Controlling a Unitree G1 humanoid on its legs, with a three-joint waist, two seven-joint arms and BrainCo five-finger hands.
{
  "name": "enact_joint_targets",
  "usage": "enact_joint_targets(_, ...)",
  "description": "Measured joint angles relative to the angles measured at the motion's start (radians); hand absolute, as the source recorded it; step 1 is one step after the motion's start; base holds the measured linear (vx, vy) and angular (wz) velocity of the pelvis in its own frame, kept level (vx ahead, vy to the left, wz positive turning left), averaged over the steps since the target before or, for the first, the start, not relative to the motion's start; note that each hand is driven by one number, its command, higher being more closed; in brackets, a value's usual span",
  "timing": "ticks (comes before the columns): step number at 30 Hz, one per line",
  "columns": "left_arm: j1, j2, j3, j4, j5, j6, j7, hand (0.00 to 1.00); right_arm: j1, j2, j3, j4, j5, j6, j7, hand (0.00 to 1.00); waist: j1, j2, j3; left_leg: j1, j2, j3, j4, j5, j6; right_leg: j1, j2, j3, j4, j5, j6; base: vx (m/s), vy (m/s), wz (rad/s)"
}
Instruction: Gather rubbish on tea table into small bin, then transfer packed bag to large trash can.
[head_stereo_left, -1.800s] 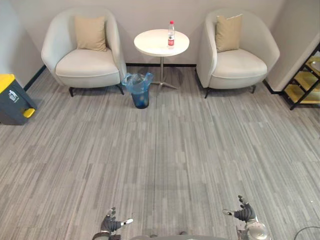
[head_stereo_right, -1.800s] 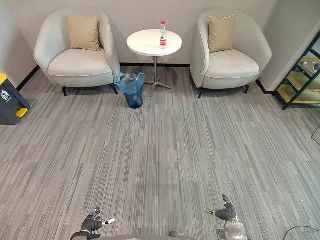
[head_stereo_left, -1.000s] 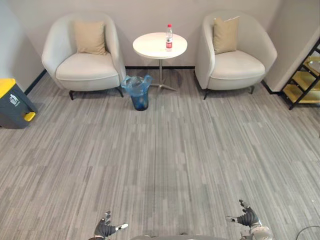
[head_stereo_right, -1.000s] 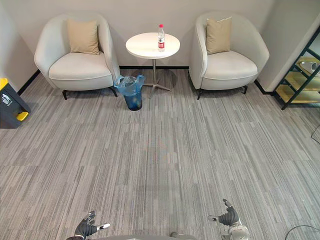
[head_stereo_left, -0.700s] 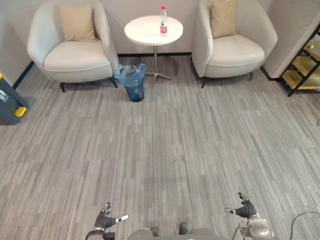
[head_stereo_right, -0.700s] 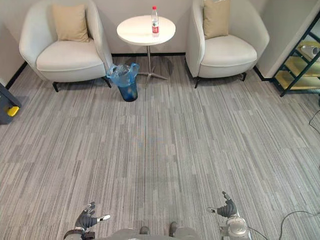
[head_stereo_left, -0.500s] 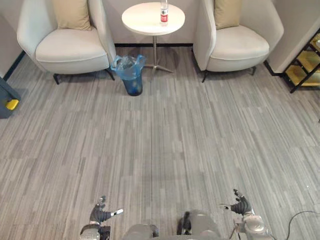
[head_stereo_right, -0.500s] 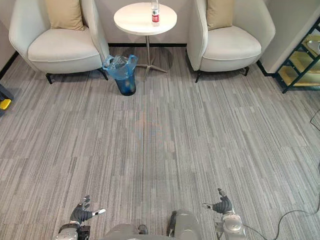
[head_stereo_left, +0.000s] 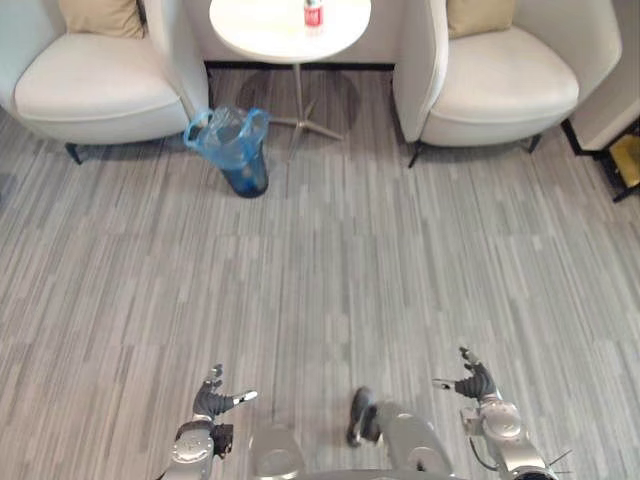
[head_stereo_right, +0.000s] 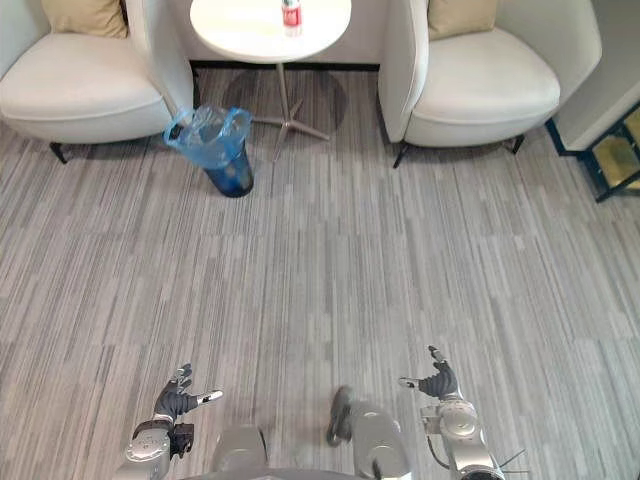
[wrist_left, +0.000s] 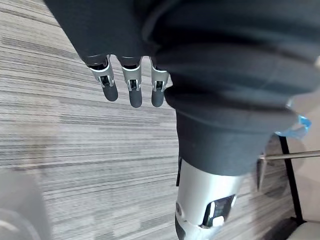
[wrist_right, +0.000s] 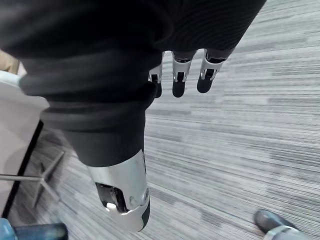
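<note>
A round white tea table (head_stereo_left: 262, 28) stands at the far end between two armchairs. On it is a plastic bottle with a red label (head_stereo_left: 313, 13). The small bin (head_stereo_left: 240, 170), lined with a blue bag (head_stereo_left: 227, 131), sits on the carpet left of the table's foot. Far from these, low over the near carpet, hang my left hand (head_stereo_left: 212, 400) and my right hand (head_stereo_left: 475, 383). Both are open and hold nothing. The fingers (wrist_left: 131, 87) of the left hand and the fingers (wrist_right: 179, 75) of the right hand show straight above bare carpet.
A cream armchair (head_stereo_left: 90, 85) stands left of the table and another (head_stereo_left: 500, 80) right of it, each with a tan cushion. A dark shelf frame (head_stereo_left: 625, 155) shows at the right edge. Grey striped carpet (head_stereo_left: 330, 260) stretches between me and the table.
The camera has moved forward and tipped down, so the table, bin and chairs show nearer and higher in the picture. Both hands stay open and low.
</note>
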Motion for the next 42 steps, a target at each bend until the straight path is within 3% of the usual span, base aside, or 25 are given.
enact_joint_targets(1, 0.010, -0.007, 0.001, -0.001, 0.000, 0.000, -0.001, 0.00, -0.010, -0.002, 0.001, 0.011, 0.008, 0.000, -0.005, 0.00, 0.020, 0.009, -0.004, 0.001, -0.037, -0.011, -0.228, 0.074, -0.009, 0.056, 0.005, 0.025, -0.035, -0.022, 0.037, 0.64, 0.081, -0.78)
enact_joint_targets(2, 0.033, -0.019, 0.001, -0.001, 0.000, 0.000, -0.001, 0.00, -0.006, -0.009, 0.006, 0.011, 0.012, -0.001, -0.008, 0.00, 0.029, 0.032, -0.018, -0.008, -0.043, -0.026, -0.329, 0.149, 0.038, 0.104, 0.025, 0.058, -0.044, -0.069, 0.068, 0.66, 0.130, -0.85)
enact_joint_targets(3, 0.043, -0.018, 0.004, 0.004, 0.000, 0.001, 0.000, 0.00, -0.008, -0.003, 0.010, 0.016, 0.016, 0.000, -0.009, 0.00, 0.043, 0.029, -0.026, -0.018, -0.047, -0.046, -0.269, 0.222, 0.079, 0.119, 0.020, 0.079, -0.023, -0.106, 0.075, 0.71, 0.173, -0.73)
enact_joint_targets(4, 0.045, -0.019, 0.012, 0.016, 0.000, 0.003, 0.000, 0.00, -0.008, 0.016, 0.013, 0.029, 0.016, -0.001, -0.009, 0.00, 0.052, -0.004, -0.049, -0.043, -0.065, -0.037, -0.171, 0.224, 0.121, 0.098, -0.015, 0.103, 0.079, -0.159, 0.088, 0.75, 0.184, -0.22)
enact_joint_targets(6, 0.043, -0.024, 0.010, 0.024, 0.000, 0.004, -0.001, 0.00, -0.005, 0.032, 0.011, 0.059, 0.015, 0.000, -0.009, 0.00, 0.039, -0.050, -0.071, -0.023, -0.098, -0.026, -0.116, 0.130, 0.144, -0.019, -0.087, 0.121, 0.394, -0.153, 0.120, 0.76, 0.151, 0.11)
enact_joint_targets(7, 0.040, -0.021, 0.010, 0.042, 0.000, 0.004, -0.001, 0.00, -0.007, 0.040, 0.010, 0.080, 0.014, 0.000, -0.009, 0.00, 0.026, -0.065, -0.067, 0.030, -0.122, -0.026, -0.090, 0.068, 0.153, -0.098, -0.123, 0.161, 0.655, -0.043, 0.241, 0.61, 0.113, 0.14)
enact_joint_targets(8, 0.035, -0.017, 0.010, 0.055, 0.000, 0.007, 0.000, 0.00, -0.007, 0.044, 0.011, 0.090, 0.013, 0.001, -0.008, 0.00, 0.016, -0.066, -0.066, 0.063, -0.133, -0.031, -0.081, 0.039, 0.162, -0.137, -0.137, 0.172, 0.775, -0.028, 0.277, 0.90, 0.152, 0.23)
enact_joint_targets(10, 0.041, -0.012, 0.010, 0.062, -0.012, 0.019, 0.011, 0.00, -0.004, 0.050, 0.020, 0.101, -0.006, 0.005, -0.008, 0.00, 0.000, -0.059, -0.062, 0.225, -0.147, -0.040, -0.095, -0.051, 0.172, -0.244, -0.184, 0.150, 1.016, -0.076, 0.183, 0.86, 0.096, 0.12)
enact_joint_targets(11, 0.044, -0.010, 0.009, 0.061, -0.020, 0.019, 0.020, 0.00, 0.001, 0.049, 0.042, 0.088, -0.016, 0.003, -0.005, 0.00, -0.005, -0.040, -0.062, 0.346, -0.143, -0.051, -0.158, -0.080, 0.165, -0.316, -0.194, 0.099, 0.982, -0.104, 0.135, 0.54, 0.036, 0.08)
enact_joint_targets(14, 0.014, -0.005, 0.009, 0.060, -0.032, 0.017, 0.020, 0.00, 0.004, 0.047, 0.051, 0.085, -0.024, 0.001, 0.000, 0.00, -0.028, -0.018, -0.065, 0.468, -0.119, -0.105, -0.243, -0.096, 0.153, -0.436, -0.167, 0.033, 0.734, -0.121, 0.106, 0.68, -0.075, 0.54)
enact_joint_targets(16, -0.004, -0.006, 0.007, 0.066, -0.034, 0.017, 0.020, 0.00, 0.015, 0.046, 0.048, 0.084, -0.023, 0.004, 0.000, 0.00, -0.059, -0.013, -0.063, 0.532, -0.093, -0.171, -0.286, -0.101, 0.143, -0.484, -0.116, 0.096, 0.368, -0.032, 0.149, 0.63, -0.162, 1.12)
enact_joint_targets(17, -0.012, -0.008, -0.001, 0.079, -0.033, 0.016, 0.021, 0.00, 0.040, 0.044, 0.045, 0.083, -0.024, 0.008, -0.001, 0.00, -0.069, -0.009, -0.066, 0.561, -0.075, -0.211, -0.278, -0.124, 0.102, -0.479, -0.094, 0.145, 0.230, 0.127, 0.155, 0.40, -0.153, 1.00)
enact_joint_targets(18, -0.010, -0.009, -0.002, 0.082, -0.033, 0.017, 0.020, 0.00, 0.056, 0.044, 0.045, 0.082, -0.024, 0.010, 0.000, 0.00, -0.068, -0.010, -0.071, 0.571, -0.065, -0.230, -0.268, -0.138, 0.078, -0.462, -0.080, 0.163, 0.203, 0.225, 0.158, 0.79, -0.290, 0.97)
enact_joint_targets(19, -0.018, -0.031, -0.002, 0.101, -0.032, 0.019, 0.022, 0.00, 0.065, 0.033, 0.043, 0.081, -0.025, 0.019, 0.000, 0.00, -0.055, 0.028, -0.085, 0.562, -0.017, -0.261, -0.219, -0.150, 0.048, -0.450, -0.047, 0.150, 0.237, 0.230, 0.107, 0.76, -0.293, 0.68)
enact_joint_targets(20, -0.022, -0.035, -0.005, 0.103, -0.029, 0.019, 0.020, 0.00, 0.057, 0.036, 0.043, 0.071, -0.024, 0.023, 0.000, 0.00, -0.057, 0.026, -0.088, 0.512, -0.006, -0.262, -0.113, -0.104, -0.025, -0.449, -0.051, 0.117, 0.280, 0.184, 0.087, 0.74, -0.291, 0.59)
enact_joint_targets(21, -0.024, -0.038, -0.011, 0.103, -0.029, 0.019, 0.020, 0.00, 0.055, 0.035, 0.044, 0.057, -0.024, 0.024, 0.000, 0.00, -0.059, 0.027, -0.087, 0.482, -0.004, -0.257, -0.044, -0.067, -0.040, -0.433, -0.054, 0.104, 0.284, 0.169, 0.077, 0.59, -0.252, 0.62)
enact_joint_targets(22, -0.024, -0.048, -0.010, 0.102, -0.029, 0.019, 0.019, 0.00, 0.055, 0.032, 0.053, 0.024, -0.023, 0.023, 0.000, 0.00, -0.055, 0.027, -0.084, 0.399, 0.007, -0.240, 0.148, 0.052, -0.040, -0.360, -0.053, 0.090, 0.246, 0.144, 0.068, 0.56, -0.230, 0.57)
enact_joint_targets(23, -0.024, -0.055, -0.011, 0.102, -0.030, 0.018, 0.018, 0.00, 0.051, 0.038, 0.055, 0.003, -0.021, 0.023, -0.003, 0.00, -0.050, 0.027, -0.079, 0.333, 0.057, -0.189, 0.299, 0.035, -0.021, -0.266, -0.045, 0.070, 0.192, 0.134, 0.057, 0.53, -0.206, 0.52)
enact_joint_targets(25, -0.028, -0.057, -0.019, 0.101, -0.030, 0.018, 0.017, 0.00, 0.045, 0.051, 0.049, -0.025, -0.014, 0.016, -0.008, 0.00, -0.034, 0.013, -0.073, 0.259, 0.082, -0.112, 0.349, -0.023, -0.001, -0.153, -0.051, 0.051, 0.122, 0.132, 0.055, 0.44, -0.132, 0.35)
enact_joint_targets(28, -0.033, -0.060, -0.019, 0.096, -0.029, 0.018, 0.018, 0.00, 0.018, 0.050, 0.032, -0.065, -0.014, -0.001, -0.027, 0.00, -0.022, 0.011, -0.071, 0.161, 0.057, -0.036, 0.056, -0.040, 0.002, -0.071, -0.070, 0.033, 0.059, 0.122, 0.071, 0.36, -0.003, 0.13)
enact_joint_targets(30, -0.025, -0.067, -0.021, 0.093, -0.030, 0.018, 0.018, 0.00, 0.017, 0.042, 0.012, -0.100, -0.014, -0.011, -0.031, 0.00, -0.024, 0.052, -0.075, 0.157, 0.031, -0.041, -0.237, 0.144, -0.008, -0.043, -0.057, 0.028, 0.060, 0.073, 0.120, 0.37, 0.137, 0.06)
enact_joint_targets(31, -0.031, -0.059, -0.026, 0.095, -0.030, 0.020, 0.019, 0.00, 0.012, 0.051, 0.009, -0.109, -0.015, -0.010, -0.042, 0.00, -0.018, 0.041, -0.067, 0.155, 0.012, -0.048, -0.245, 0.237, 0.062, -0.025, -0.066, 0.038, 0.080, 0.005, 0.150, 0.31, 0.109, 0.13)
enact_joint_targets(34, -0.031, -0.034, -0.028, 0.083, -0.028, 0.018, 0.019, 0.00, 0.023, 0.057, 0.011, -0.157, -0.025, -0.011, -0.047, 0.00, -0.020, -0.011, -0.070, 0.159, -0.053, -0.043, -0.230, 0.174, 0.084, -0.048, -0.139, 0.047, 0.169, -0.046, 0.176, 0.26, 0.099, 0.23)
enact_joint_targets(39, 0.030, -0.009, -0.033, 0.080, -0.029, 0.018, 0.019, 0.00, 0.009, 0.065, 0.101, -0.282, -0.082, -0.021, -0.043, 0.00, -0.005, -0.017, -0.067, 0.258, -0.076, -0.006, -0.223, 0.069, 0.107, -0.197, -0.208, 0.150, 0.581, -0.011, 0.208, 0.23, 0.122, -0.18)
enact_joint_targets(42, 0.027, 0.015, -0.039, 0.076, -0.027, 0.015, 0.020, 0.00, 0.003, 0.072, 0.144, -0.341, -0.109, -0.049, -0.040, 0.00, -0.006, -0.023, -0.072, 0.304, -0.075, -0.016, -0.250, 0.077, 0.109, -0.260, -0.187, 0.158, 0.530, -0.079, 0.182, 0.20, 0.005, 0.21)
